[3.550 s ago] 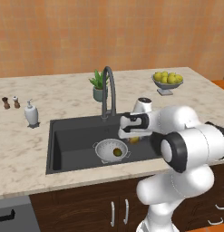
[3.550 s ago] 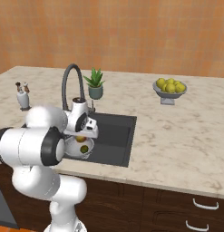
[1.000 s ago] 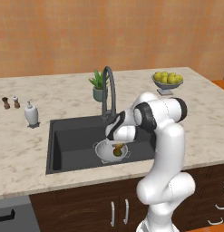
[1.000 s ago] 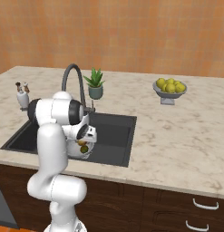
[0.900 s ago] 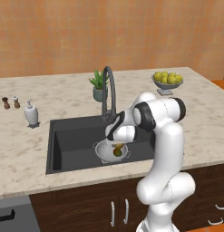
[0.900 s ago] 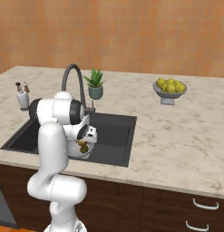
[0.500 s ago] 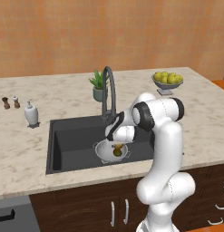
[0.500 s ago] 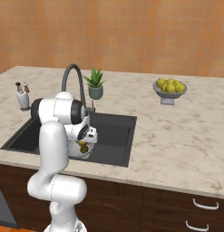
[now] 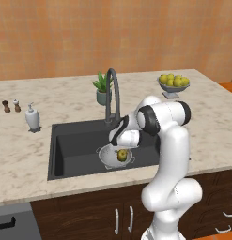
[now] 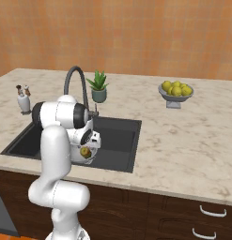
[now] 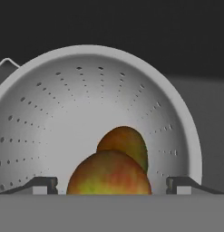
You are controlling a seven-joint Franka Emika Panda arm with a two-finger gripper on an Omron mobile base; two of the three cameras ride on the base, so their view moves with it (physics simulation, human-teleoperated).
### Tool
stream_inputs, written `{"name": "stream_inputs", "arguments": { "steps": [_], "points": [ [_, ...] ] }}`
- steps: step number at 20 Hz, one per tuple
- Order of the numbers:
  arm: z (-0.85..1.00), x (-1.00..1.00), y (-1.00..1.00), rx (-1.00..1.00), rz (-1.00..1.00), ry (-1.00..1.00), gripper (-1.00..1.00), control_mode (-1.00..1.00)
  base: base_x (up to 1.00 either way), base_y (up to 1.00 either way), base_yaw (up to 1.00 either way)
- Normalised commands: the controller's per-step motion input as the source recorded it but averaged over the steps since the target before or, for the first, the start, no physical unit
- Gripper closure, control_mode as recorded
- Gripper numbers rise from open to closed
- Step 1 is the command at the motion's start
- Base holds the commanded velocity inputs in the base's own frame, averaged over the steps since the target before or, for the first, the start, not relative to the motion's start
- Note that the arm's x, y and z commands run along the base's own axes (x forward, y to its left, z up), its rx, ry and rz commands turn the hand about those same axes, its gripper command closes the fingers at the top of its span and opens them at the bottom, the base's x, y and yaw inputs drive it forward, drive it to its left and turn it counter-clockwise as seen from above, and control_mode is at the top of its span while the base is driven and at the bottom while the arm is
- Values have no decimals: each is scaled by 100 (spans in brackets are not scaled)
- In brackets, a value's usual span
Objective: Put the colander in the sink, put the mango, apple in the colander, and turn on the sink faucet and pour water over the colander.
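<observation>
Since a second ago the gripper [image 11: 111, 183] has let go: its jaws stand spread either side of the round yellow-green, red-tinged apple [image 11: 109, 174]. That apple lies in the small white-silver perforated colander [image 11: 50, 118] in the dark grey rectangular sink [image 9: 73, 143], touching the dark oval mango [image 11: 127, 140] behind it

Kitchen: stone counter [image 9: 216, 122], sink [image 9: 75, 145], faucet [image 9: 112, 93], cabinets [image 10: 183, 215].

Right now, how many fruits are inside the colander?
2. The apple sits nearest the gripper, and the mango lies just behind it, both in the colander. Nothing else shows inside.
</observation>
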Motion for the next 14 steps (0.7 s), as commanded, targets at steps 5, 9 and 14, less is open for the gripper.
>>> {"name": "stream_inputs", "arguments": {
  "steps": [5, 9, 14],
  "points": [
    [0, 0, 0, 0, 0, 0, -100, -100, 0, 0, 0],
    [8, -2, 0, 0, 0, 0, -100, -100, 0, 0, 0],
    [42, -18, -15, 0, 0, -2, -100, -100, 0, 0, 0]
  ]
}}
